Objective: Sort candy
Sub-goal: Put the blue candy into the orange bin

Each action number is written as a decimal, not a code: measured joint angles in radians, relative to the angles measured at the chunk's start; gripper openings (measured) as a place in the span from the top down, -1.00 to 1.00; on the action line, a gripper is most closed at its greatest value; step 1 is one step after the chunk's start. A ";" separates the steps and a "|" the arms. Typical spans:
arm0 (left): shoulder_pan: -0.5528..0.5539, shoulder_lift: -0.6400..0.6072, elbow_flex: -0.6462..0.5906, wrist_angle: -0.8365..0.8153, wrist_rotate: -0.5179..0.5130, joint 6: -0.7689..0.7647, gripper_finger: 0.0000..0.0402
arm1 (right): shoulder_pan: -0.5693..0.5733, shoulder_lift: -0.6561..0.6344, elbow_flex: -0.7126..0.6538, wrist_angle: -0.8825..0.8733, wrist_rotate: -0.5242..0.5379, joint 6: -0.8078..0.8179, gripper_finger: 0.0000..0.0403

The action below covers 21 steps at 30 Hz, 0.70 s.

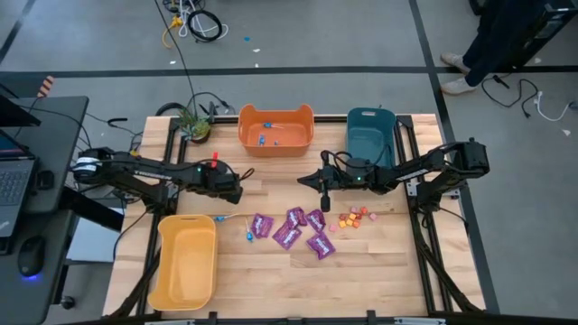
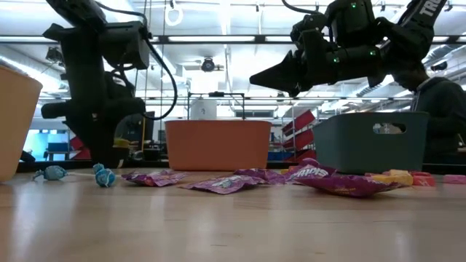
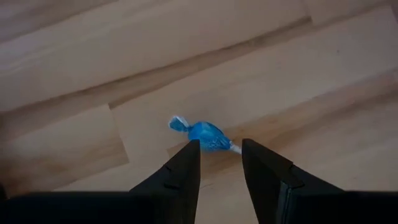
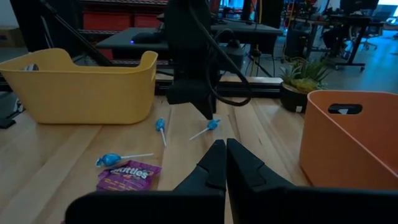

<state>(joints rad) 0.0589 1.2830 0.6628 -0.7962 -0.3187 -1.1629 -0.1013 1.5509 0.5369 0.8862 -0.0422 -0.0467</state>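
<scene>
High view looks straight down on the whole table [image 1: 271, 280]. Low view sits at tabletop height, facing the orange bin [image 2: 218, 144]. Both wrist views look close past their fingers; right wrist probably shares that bin [image 4: 354, 137].

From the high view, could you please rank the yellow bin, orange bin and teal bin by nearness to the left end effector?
Measured from the left end effector:
1. Orange bin, just behind it, at the table's far edge.
2. Yellow bin, on the near-left side.
3. Teal bin, across the table at the far right.
</scene>
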 joint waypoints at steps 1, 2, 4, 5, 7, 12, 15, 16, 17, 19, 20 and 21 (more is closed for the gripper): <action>0.000 0.001 0.000 0.000 -0.009 -0.013 0.39 | 0.000 0.000 0.000 0.000 0.000 0.001 1.00; 0.000 0.000 0.000 0.000 -0.014 -0.023 0.39 | 0.000 0.000 0.000 0.000 0.000 0.003 1.00; 0.000 0.000 0.000 -0.001 -0.018 -0.035 0.39 | 0.000 0.000 0.000 -0.005 0.000 0.014 1.00; 0.000 0.000 0.000 -0.004 -0.018 -0.041 0.39 | 0.000 0.000 0.000 -0.006 0.000 0.016 1.00; 0.000 0.000 0.000 -0.010 -0.018 -0.046 0.39 | 0.000 0.000 0.000 -0.005 0.000 0.016 1.00; 0.000 0.000 0.000 -0.005 -0.018 -0.050 0.39 | 0.000 0.000 0.000 -0.005 0.000 0.017 1.00; -0.002 0.000 0.000 0.020 -0.018 -0.053 0.39 | 0.000 0.000 0.000 -0.005 0.000 0.017 1.00; -0.002 0.000 0.000 0.027 -0.018 -0.053 0.39 | 0.000 0.000 0.000 -0.005 0.000 0.017 1.00; -0.002 0.000 0.000 0.030 -0.018 -0.053 0.39 | 0.000 0.000 0.000 -0.006 0.000 0.017 1.00; -0.002 0.000 -0.002 0.042 -0.018 -0.053 0.39 | 0.000 0.000 0.000 -0.006 0.000 0.017 1.00; -0.003 0.000 -0.007 0.058 -0.018 -0.054 0.39 | 0.000 0.000 0.000 -0.006 0.000 0.017 1.00; -0.003 0.000 -0.011 0.059 -0.017 -0.060 0.39 | 0.000 0.000 0.000 -0.006 0.000 0.017 1.00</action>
<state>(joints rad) 0.0563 1.2835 0.6514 -0.7368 -0.3359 -1.2228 -0.1013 1.5509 0.5365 0.8804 -0.0425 -0.0299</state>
